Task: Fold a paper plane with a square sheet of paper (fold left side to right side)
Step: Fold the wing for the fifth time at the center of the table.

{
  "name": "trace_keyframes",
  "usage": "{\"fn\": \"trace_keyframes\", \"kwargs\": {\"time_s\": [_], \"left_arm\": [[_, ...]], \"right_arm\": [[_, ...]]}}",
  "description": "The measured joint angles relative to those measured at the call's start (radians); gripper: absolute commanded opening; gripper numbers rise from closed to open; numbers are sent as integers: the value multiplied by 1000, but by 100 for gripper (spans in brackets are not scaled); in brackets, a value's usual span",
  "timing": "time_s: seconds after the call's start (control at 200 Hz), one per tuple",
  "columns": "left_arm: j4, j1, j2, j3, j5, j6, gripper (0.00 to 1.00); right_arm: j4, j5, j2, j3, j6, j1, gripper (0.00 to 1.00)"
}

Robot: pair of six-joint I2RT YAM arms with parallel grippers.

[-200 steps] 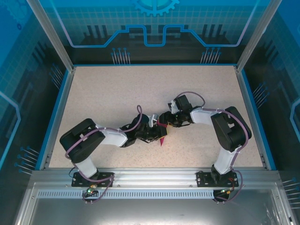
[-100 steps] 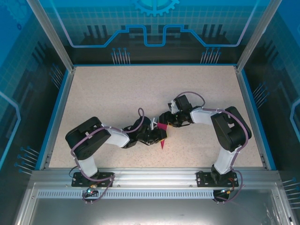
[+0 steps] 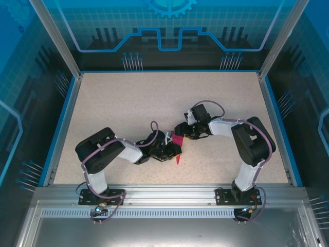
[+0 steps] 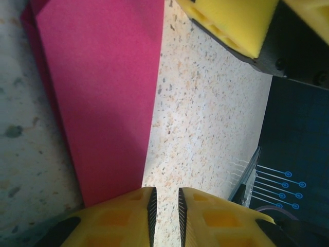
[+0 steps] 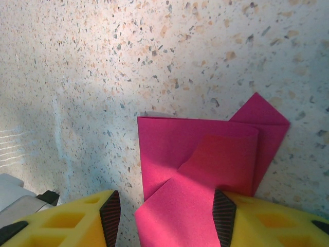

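The paper plane (image 4: 103, 103) is already a narrow dart, with probably only finishing creases left. Left claw (image 4: 165, 198) sits beside it, nearly closed and empty; right claw (image 5: 167, 206) straddles it, half-spread.

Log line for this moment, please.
paper: partly folded, flat on table | left gripper: jaws barely apart, at its edge | right gripper: open, straddling it

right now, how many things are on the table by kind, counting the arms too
folded pink paper: 1
robot arms: 2, left arm and right arm
total: 3
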Motion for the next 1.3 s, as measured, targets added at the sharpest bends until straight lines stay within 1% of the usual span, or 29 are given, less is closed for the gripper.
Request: {"fn": "trace_keyframes", "kwargs": {"time_s": [0.285, 0.47, 0.59, 0.735, 0.79, 1.005, 1.301], "left_arm": [[15, -2, 11, 0, 0, -8, 21], [11, -13, 16, 0, -21, -26, 13], [6, -17, 18, -2, -35, -31, 8], [2, -20, 18, -2, -45, -35, 6], [0, -20, 18, -2, -47, -35, 5], [-4, -22, 18, -1, -52, -35, 4], [-7, -23, 18, 0, -53, -35, 3]], "right_arm": [[0, -1, 0, 1, -4, 0, 55], [-10, 7, -27, -5, -24, -2, 54], [-17, 10, -107, -24, -43, -8, 46], [-2, -9, -204, -74, -54, -10, 37], [3, -24, -215, -97, -56, -9, 36], [26, -73, -179, -141, -55, 17, 34], [47, -72, -73, -122, -60, 45, 34]]}}
